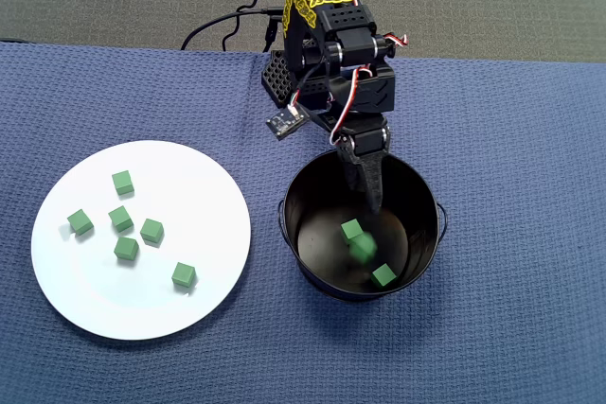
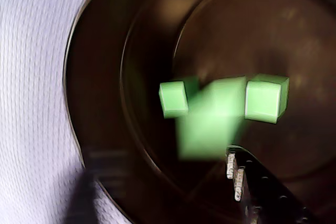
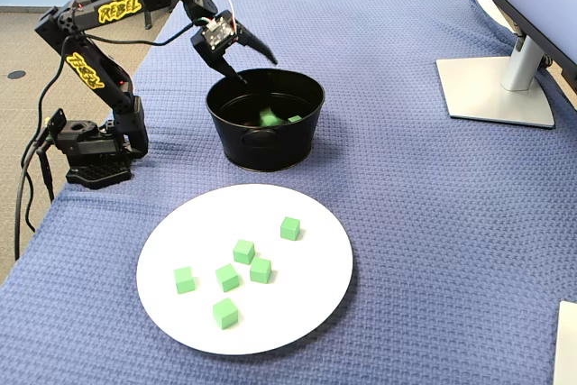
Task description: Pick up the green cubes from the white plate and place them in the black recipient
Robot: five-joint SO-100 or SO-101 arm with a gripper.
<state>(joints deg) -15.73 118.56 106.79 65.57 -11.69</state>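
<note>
Six green cubes (image 3: pixel 243 251) sit on the white plate (image 3: pixel 306 304), lower frame; above, the spread, empty gripper (image 3: pixel 255 64) hovers over the black recipient (image 3: pixel 266 143).

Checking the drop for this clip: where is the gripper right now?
In the overhead view the gripper hangs open over the far inner side of the black pot, right of the white plate, with a blurred green cube beneath it.

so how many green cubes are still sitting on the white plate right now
6 on the white plate: and. None looks hidden. Others are already inside the black pot.
</note>
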